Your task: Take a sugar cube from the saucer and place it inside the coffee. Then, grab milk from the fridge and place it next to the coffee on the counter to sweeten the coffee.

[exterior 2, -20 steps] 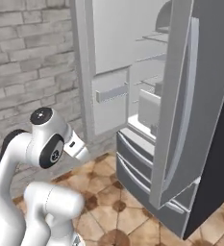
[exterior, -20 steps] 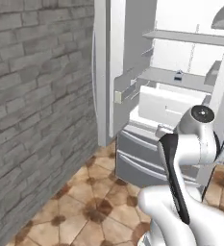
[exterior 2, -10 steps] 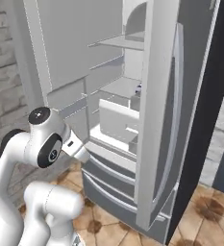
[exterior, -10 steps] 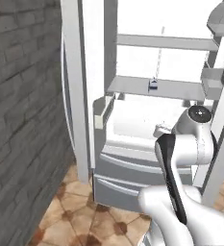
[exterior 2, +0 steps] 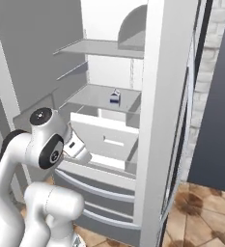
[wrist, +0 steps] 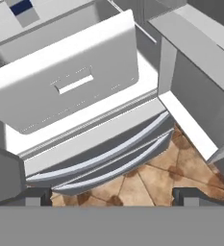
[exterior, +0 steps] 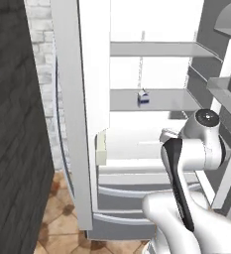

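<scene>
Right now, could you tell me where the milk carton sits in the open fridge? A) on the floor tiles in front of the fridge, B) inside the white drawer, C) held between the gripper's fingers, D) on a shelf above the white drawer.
D: the milk stands alone on a shelf of the fridge, above the white drawer, and the open gripper holds nothing.

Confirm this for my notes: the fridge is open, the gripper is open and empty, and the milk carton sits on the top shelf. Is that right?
Not quite. The milk carton stands on the second shelf down, with the top shelf above it, as the left base view shows. The rest holds: the fridge is open, and the gripper is open and empty in the hand view.
</scene>
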Robot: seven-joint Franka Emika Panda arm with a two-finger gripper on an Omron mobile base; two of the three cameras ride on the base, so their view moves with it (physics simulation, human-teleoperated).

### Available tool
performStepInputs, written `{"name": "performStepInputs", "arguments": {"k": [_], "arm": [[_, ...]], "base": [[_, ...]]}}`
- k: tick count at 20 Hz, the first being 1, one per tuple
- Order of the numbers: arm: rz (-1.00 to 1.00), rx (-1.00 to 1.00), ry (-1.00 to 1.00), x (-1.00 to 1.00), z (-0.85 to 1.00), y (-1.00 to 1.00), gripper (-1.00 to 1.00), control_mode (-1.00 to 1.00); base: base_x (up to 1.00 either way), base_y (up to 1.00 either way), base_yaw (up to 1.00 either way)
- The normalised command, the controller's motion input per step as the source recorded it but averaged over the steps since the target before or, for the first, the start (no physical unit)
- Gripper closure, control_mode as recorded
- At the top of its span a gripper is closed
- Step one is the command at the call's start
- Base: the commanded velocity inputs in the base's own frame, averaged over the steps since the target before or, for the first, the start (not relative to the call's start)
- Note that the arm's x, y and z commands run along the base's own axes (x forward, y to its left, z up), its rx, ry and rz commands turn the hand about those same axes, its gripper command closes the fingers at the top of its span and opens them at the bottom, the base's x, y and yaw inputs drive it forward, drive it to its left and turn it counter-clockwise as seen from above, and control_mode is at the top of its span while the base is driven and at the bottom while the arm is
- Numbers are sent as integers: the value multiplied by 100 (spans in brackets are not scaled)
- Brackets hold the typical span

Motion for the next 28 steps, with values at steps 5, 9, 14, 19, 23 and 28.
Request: {"name": "performStepInputs", "arguments": {"k": [5, 9, 14, 19, 23, 28], "arm": [[0, 0, 0, 0, 0, 0, -100, 100], [0, 0, 0, 0, 0, 0, -100, 100], [0, 0, 0, 0, 0, 0, -100, 100], [0, 0, 0, 0, 0, 0, -100, 100], [0, 0, 0, 0, 0, 0, -100, 100], [0, 0, 0, 0, 0, 0, -100, 100]], "base": [[22, 19, -11], [29, 9, 0], [53, 8, 0], [31, 19, 0], [7, 18, 6], [14, 2, 13]]}}
